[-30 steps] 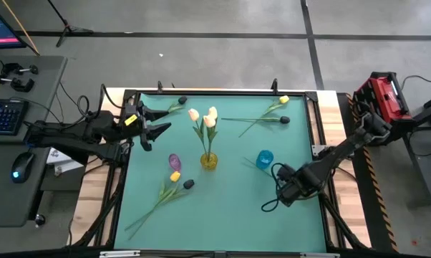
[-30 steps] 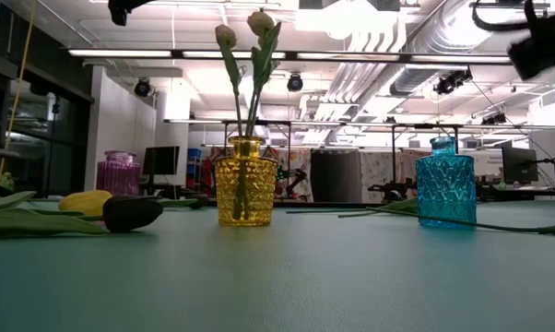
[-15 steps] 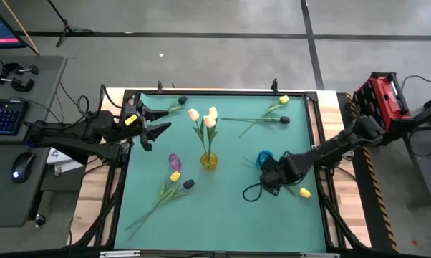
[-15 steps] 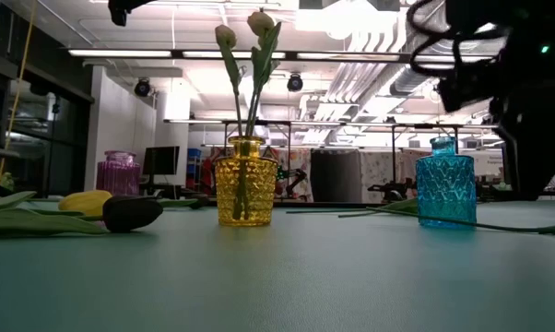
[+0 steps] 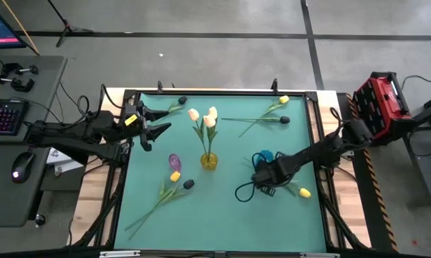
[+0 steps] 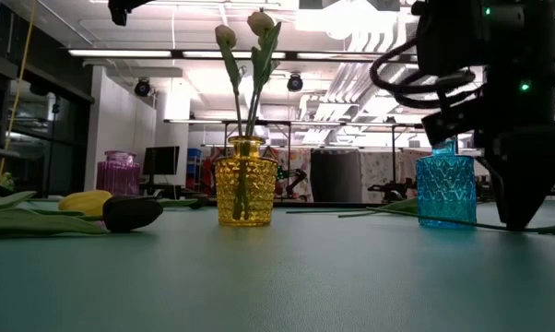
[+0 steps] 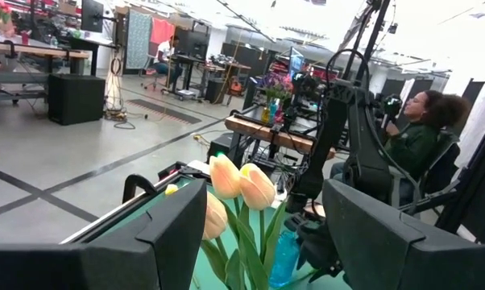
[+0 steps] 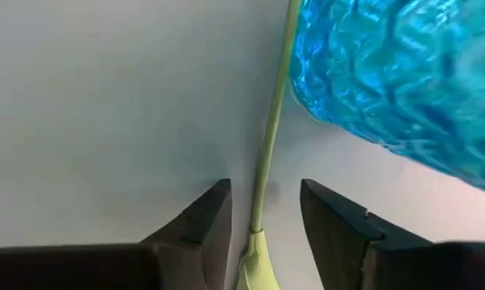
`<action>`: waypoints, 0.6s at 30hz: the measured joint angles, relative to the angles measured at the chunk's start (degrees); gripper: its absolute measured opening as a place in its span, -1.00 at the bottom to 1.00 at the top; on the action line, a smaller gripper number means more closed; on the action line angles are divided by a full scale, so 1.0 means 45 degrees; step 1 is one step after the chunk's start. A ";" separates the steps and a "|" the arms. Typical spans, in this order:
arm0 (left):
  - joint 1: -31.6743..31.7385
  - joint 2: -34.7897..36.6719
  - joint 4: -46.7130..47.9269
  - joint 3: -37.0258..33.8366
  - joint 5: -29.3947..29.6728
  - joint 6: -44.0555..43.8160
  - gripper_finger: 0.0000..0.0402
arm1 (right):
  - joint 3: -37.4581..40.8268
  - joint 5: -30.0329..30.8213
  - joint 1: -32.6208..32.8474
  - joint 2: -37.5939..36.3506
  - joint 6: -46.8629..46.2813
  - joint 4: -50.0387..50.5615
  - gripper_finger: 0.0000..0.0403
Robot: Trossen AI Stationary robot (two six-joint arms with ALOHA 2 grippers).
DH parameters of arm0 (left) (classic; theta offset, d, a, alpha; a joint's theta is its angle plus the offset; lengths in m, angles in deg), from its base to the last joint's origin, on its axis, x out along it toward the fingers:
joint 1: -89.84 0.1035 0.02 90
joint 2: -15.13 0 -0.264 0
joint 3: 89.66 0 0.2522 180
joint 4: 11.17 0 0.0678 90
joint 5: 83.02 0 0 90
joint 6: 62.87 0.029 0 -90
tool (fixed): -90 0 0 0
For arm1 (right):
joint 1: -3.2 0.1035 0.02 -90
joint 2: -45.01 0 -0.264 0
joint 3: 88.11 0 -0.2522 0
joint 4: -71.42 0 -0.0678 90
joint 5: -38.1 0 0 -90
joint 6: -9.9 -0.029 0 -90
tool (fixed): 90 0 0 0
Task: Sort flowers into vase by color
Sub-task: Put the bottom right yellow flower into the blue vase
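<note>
Right gripper (image 8: 263,221) was down on the green mat (image 5: 223,215) just beside the blue vase (image 5: 265,156), fingers (image 8: 202,221) part spread and straddling the thin green stem (image 8: 271,137) of a yellow tulip (image 5: 303,192) lying on the mat, neither finger visibly touching it. Left gripper (image 5: 158,120) waited over the mat's far left edge, spread and empty; three cream-peach tulips (image 5: 203,117) stood in the yellow vase (image 5: 209,161) at centre, other flowers (image 5: 174,188) lay loose near the purple vase (image 5: 175,161)
</note>
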 joint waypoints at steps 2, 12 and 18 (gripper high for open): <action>0.0005 0.0000 0.0000 0.0000 0.0000 0.0010 0.18 | -0.0005 -0.0035 0.0059 0.0137 -0.0033 -0.0078 -0.33; 0.0005 0.0000 0.0000 0.0000 -0.0007 0.0005 0.18 | -0.0165 -0.1164 0.0047 0.0319 0.0597 -0.0527 -0.75; 0.0005 0.0000 0.0000 0.0000 -0.0010 0.0005 0.18 | -0.1203 -0.2050 0.0395 0.0338 0.2136 -0.0713 -0.96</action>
